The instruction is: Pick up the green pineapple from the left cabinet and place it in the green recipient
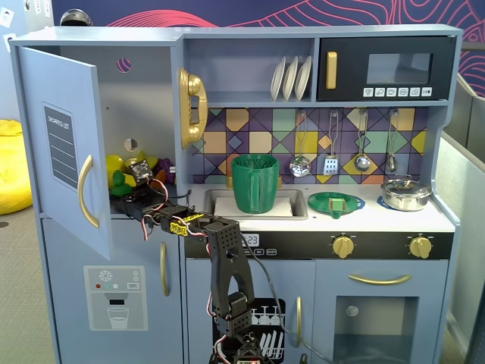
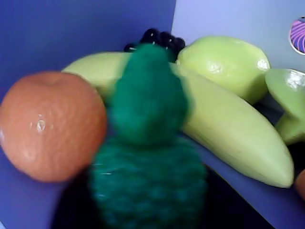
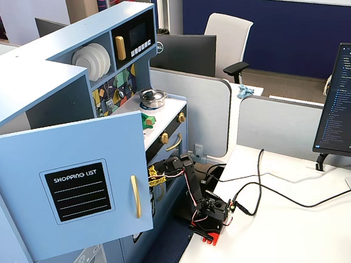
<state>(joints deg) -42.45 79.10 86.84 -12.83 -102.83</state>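
Note:
The green pineapple [image 2: 148, 143] fills the lower middle of the wrist view, leafy top pointing away, inside the left cabinet. My gripper [image 2: 148, 202] is still closing its dark jaws around the pineapple's body. In a fixed view the gripper [image 1: 135, 180] is inside the open cabinet at shelf level, behind the open door [image 1: 64, 152] with the shopping list panel, which also shows in the other fixed view [image 3: 78, 184]. The green recipient [image 1: 255, 184] stands upright in the sink, to the right of the cabinet.
An orange [image 2: 50, 124] touches the pineapple's left side. A yellow banana [image 2: 228, 129], a yellow-green fruit [image 2: 224, 62] and dark grapes [image 2: 159, 38] lie behind it. A flat green plate [image 1: 335, 202] and a metal pot [image 1: 405, 193] sit on the counter. The arm's base [image 3: 210, 215] stands on the white desk.

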